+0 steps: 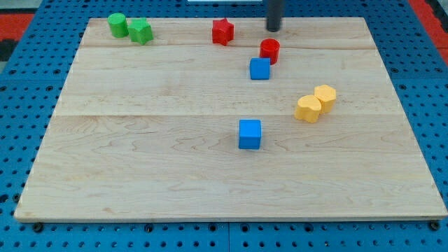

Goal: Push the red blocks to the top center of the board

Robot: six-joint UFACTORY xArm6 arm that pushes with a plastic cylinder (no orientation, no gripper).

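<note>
My tip [273, 29] rests at the surface's [140, 175] top edge; it is a plain rod, no pincer shows. The red cylinder [269, 50] sits just below it, touching a blue cube [260, 68]. The red star [222, 31] lies to its left.

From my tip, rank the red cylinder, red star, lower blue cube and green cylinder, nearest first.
My tip sits at the view's top, right of centre.
1. Red cylinder, just below the tip.
2. Red star, to its left.
3. Lower blue cube, mid-board.
4. Green cylinder, top left corner.
</note>
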